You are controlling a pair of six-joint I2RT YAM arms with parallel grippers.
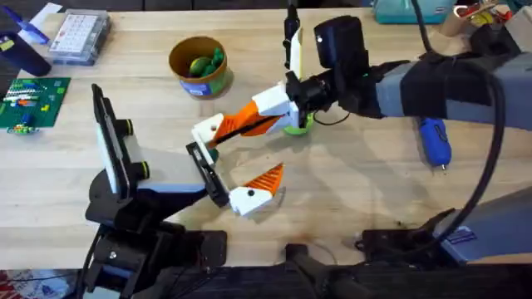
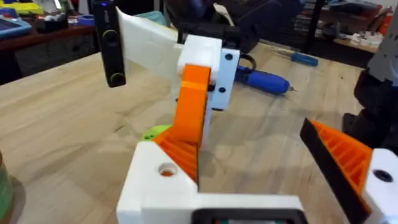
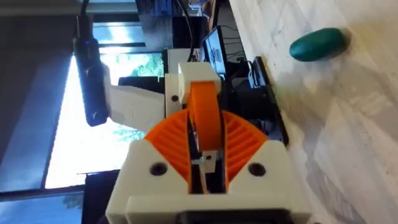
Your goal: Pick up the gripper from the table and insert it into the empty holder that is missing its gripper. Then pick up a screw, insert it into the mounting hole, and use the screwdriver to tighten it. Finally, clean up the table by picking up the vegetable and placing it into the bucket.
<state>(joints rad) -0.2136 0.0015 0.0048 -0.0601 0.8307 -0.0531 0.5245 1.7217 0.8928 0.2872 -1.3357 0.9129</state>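
Observation:
My right gripper (image 1: 253, 122) (image 3: 202, 146) is shut on the orange gripper (image 1: 226, 129) (image 3: 204, 102). The orange gripper's far end meets the white holder (image 1: 208, 131) (image 2: 158, 186) on my left arm's black bar (image 1: 204, 170). Orange shows through the holder's mounting hole (image 2: 166, 169). My left gripper (image 1: 245, 154) (image 2: 249, 140) stands open. The lime-green screw holder peeks out under the right gripper. The blue screwdriver (image 1: 434, 141) (image 2: 261, 81) lies at the right. The yellow bucket (image 1: 204, 83) holds dark green and yellow pieces. The screw is out of view.
A clear compartment box (image 1: 79, 37) and a green circuit board (image 1: 29, 104) lie at the back left. A dark green toy piece (image 3: 317, 45) lies on the wood. A thin black-and-white bar (image 1: 293, 37) rises behind my right gripper.

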